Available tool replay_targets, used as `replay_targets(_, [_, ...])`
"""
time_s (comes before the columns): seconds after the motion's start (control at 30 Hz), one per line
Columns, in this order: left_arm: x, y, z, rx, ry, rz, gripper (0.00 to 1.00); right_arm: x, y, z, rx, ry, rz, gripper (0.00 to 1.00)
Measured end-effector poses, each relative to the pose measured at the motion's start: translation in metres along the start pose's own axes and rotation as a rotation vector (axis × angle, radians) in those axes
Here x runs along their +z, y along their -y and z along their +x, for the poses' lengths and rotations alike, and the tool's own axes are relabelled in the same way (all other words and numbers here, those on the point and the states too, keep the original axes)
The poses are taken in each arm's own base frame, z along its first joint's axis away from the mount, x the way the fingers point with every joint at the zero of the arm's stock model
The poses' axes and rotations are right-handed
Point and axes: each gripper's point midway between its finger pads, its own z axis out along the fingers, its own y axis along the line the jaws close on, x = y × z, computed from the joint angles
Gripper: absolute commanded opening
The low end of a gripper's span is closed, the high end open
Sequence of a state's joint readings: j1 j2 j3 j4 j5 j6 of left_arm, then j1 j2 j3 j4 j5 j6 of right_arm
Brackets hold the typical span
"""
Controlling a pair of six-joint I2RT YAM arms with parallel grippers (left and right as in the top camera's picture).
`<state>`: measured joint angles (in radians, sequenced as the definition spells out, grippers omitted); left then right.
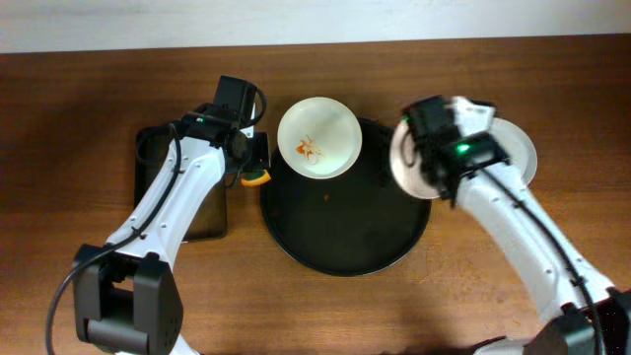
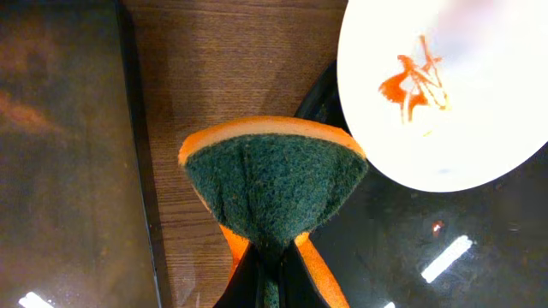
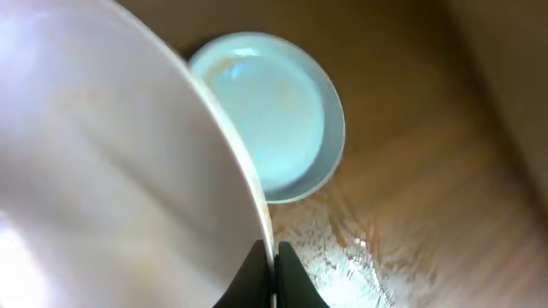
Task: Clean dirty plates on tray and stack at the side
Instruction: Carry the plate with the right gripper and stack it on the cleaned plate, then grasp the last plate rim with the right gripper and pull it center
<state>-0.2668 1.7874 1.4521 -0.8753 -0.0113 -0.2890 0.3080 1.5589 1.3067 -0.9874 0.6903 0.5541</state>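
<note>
Overhead, both arms stand highest. At the tip of the left arm, the left gripper (image 1: 254, 166) is clamped on an orange sponge (image 1: 257, 177) just off the left rim of the round black tray (image 1: 345, 251). A smeared plate (image 1: 318, 137) sits on the tray's upper left part, orange marks in its well. The right gripper (image 1: 422, 170) holds a second plate, the held plate (image 1: 404, 163), tilted over the tray's right rim. A third plate (image 1: 523, 153) lies on the table (image 1: 89, 108) just right of the tray, partly hidden by the arm. A rectangular tray (image 1: 158, 158) lies under the left arm.

From the left wrist, the sponge (image 2: 270, 184) fills the middle, green scouring face up, pinched at its base by the left gripper (image 2: 272, 278). It hangs over the wood beside the tray (image 2: 411, 257); the smeared plate (image 2: 462, 128) lies upper right.

From the right wrist, the held plate (image 3: 111, 171) covers the left half, its rim nipped by the right gripper (image 3: 272, 274). Beyond it, the third plate (image 3: 274, 120) rests flat on the table (image 3: 428, 171).
</note>
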Motion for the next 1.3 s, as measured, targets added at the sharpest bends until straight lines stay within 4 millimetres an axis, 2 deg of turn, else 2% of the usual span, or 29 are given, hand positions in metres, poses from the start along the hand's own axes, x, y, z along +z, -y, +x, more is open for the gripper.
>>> replay_targets(0.07, [0.000, 0.000, 0.000, 0.000, 0.000, 0.000, 0.00, 0.033, 0.027, -0.001, 0.193, -0.140, -0.077, 0.04])
replay_targets(0.1, [0.000, 0.000, 0.000, 0.000, 0.000, 0.000, 0.01, 0.057, 0.057, -0.007, 0.354, -0.197, -0.112, 0.04])
replay_targets(0.13, [0.000, 0.000, 0.000, 0.000, 0.000, 0.000, 0.00, 0.066, 0.069, -0.010, 0.423, -0.211, -0.134, 0.04])
replay_targets(0.17, [0.000, 0.000, 0.000, 0.000, 0.001, 0.000, 0.01, 0.083, 0.100, -0.012, 0.565, -0.234, -0.137, 0.04])
replay_targets(0.2, [0.000, 0.000, 0.000, 0.000, 0.000, 0.001, 0.01, 0.095, 0.119, -0.011, 0.640, -0.248, -0.126, 0.04])
replay_targets(0.23, [0.000, 0.000, 0.000, 0.000, 0.000, 0.000, 0.01, 0.105, 0.128, -0.007, 0.684, -0.270, -0.121, 0.04])
replay_targets(0.27, [0.000, 0.000, 0.000, 0.000, 0.000, 0.000, 0.01, 0.114, 0.128, -0.002, 0.700, -0.296, -0.122, 0.04])
replay_targets(0.33, [0.000, 0.000, 0.000, 0.000, 0.001, 0.001, 0.01, 0.133, 0.119, 0.004, 0.701, -0.334, -0.131, 0.04])
replay_targets(0.37, [0.000, 0.000, 0.000, 0.000, 0.000, 0.000, 0.01, 0.145, 0.112, 0.009, 0.695, -0.362, -0.137, 0.08])
replay_targets(0.4, [0.000, 0.000, 0.000, 0.000, 0.000, 0.000, 0.01, 0.157, 0.104, 0.015, 0.691, -0.390, -0.143, 0.17])
replay_targets(0.43, [0.000, 0.000, 0.000, 0.000, 0.000, 0.000, 0.00, 0.167, 0.097, 0.017, 0.691, -0.405, -0.161, 0.48])
replay_targets(0.47, [0.000, 0.000, 0.000, 0.000, -0.001, 0.000, 0.01, 0.170, 0.092, 0.016, 0.693, -0.408, -0.181, 0.56])
replay_targets(0.57, [0.000, 0.000, 0.000, 0.000, 0.000, 0.000, 0.00, 0.162, 0.065, 0.005, 0.607, -0.400, -0.368, 0.58])
replay_targets(0.63, [0.000, -0.001, 0.002, 0.000, -0.008, -0.003, 0.00, 0.142, 0.038, -0.003, 0.501, -0.386, -0.511, 0.58])
replay_targets(0.67, [0.000, -0.001, 0.004, 0.000, -0.014, -0.007, 0.01, 0.127, 0.018, -0.008, 0.429, -0.368, -0.581, 0.64])
replay_targets(0.7, [0.000, -0.003, 0.006, -0.001, -0.024, -0.012, 0.01, 0.110, -0.007, -0.010, 0.344, -0.352, -0.647, 0.73])
replay_targets(0.73, [0.000, -0.009, 0.009, -0.011, -0.041, -0.020, 0.01, 0.088, -0.044, -0.011, 0.232, -0.328, -0.725, 0.75])
replay_targets(0.8, [-0.001, -0.024, 0.011, -0.045, -0.061, -0.038, 0.00, 0.061, -0.094, -0.020, 0.093, -0.232, -0.808, 0.73])
replay_targets(0.83, [-0.001, -0.039, 0.011, -0.080, -0.071, -0.055, 0.01, 0.041, -0.127, -0.021, 0.016, -0.179, -0.862, 0.72])
replay_targets(0.87, [-0.001, -0.043, 0.010, -0.088, -0.069, -0.060, 0.01, 0.033, -0.148, -0.023, -0.023, -0.141, -0.889, 0.70])
replay_targets(0.9, [-0.001, -0.044, 0.010, -0.089, -0.069, -0.060, 0.00, 0.028, -0.164, -0.020, -0.052, -0.125, -0.910, 0.68])
replay_targets(0.93, [-0.001, -0.043, 0.010, -0.088, -0.069, -0.059, 0.01, 0.026, -0.189, -0.011, -0.094, -0.117, -0.935, 0.69])
replay_targets(0.97, [-0.001, -0.043, 0.010, -0.088, -0.069, -0.059, 0.01, 0.034, -0.218, 0.000, -0.128, -0.105, -0.942, 0.71])
replay_targets(1.0, [-0.001, -0.043, 0.010, -0.088, -0.068, -0.059, 0.01, 0.041, -0.228, 0.008, -0.140, -0.112, -0.932, 0.71])
replay_targets(1.13, [-0.002, -0.043, 0.010, -0.088, -0.068, -0.058, 0.01, 0.064, -0.249, -0.001, -0.099, -0.030, -0.905, 0.68])
replay_targets(1.17, [-0.002, -0.043, 0.010, -0.088, -0.068, -0.059, 0.01, 0.067, -0.251, -0.001, -0.098, -0.025, -0.902, 0.61])
replay_targets(1.23, [-0.002, -0.043, 0.010, -0.088, -0.068, -0.058, 0.01, 0.083, -0.256, 0.013, -0.102, -0.065, -0.882, 0.43])
replay_targets(1.3, [-0.002, -0.043, 0.010, -0.088, -0.068, -0.059, 0.01, 0.085, -0.259, 0.020, -0.104, -0.089, -0.895, 0.10])
